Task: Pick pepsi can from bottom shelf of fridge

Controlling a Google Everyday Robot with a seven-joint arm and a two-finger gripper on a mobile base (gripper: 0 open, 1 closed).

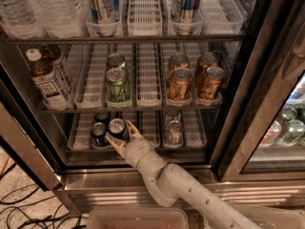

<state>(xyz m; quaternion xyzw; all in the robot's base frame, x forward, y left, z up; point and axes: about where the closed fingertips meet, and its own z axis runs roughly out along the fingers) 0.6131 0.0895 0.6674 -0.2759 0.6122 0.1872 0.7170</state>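
As we sweep in from the left of the fridge [248, 80], we catch a brown capped bottle [45, 78] on the middle rack. Below it are the white lanes of the bottom shelf [81, 132].

Two dark blue cans sit near the front rail there. The twin blue can [98, 133] comes first, and just beside it on the right is the pepsi can [116, 127], upright with its silver top towards us. That's where the gripper [119, 131] is, reaching over the rail at can height. Its pale fingers [114, 144] are spread, one low on the can's left and the other up along its right, so the can sits between them. We can't tell whether either finger is touching metal.

Above that, on the middle rack, we see a green can [117, 82].

Moving right, the wrist tilts up and to the left. The grey arm [190, 197] runs down from it, bends in front of the stainless base [95, 185], and leaves at the lower right corner.

Further along the bottom shelf stands a silver can [174, 130], well apart from the gripper. The gold-orange cans [180, 82] are on the middle rack above it.
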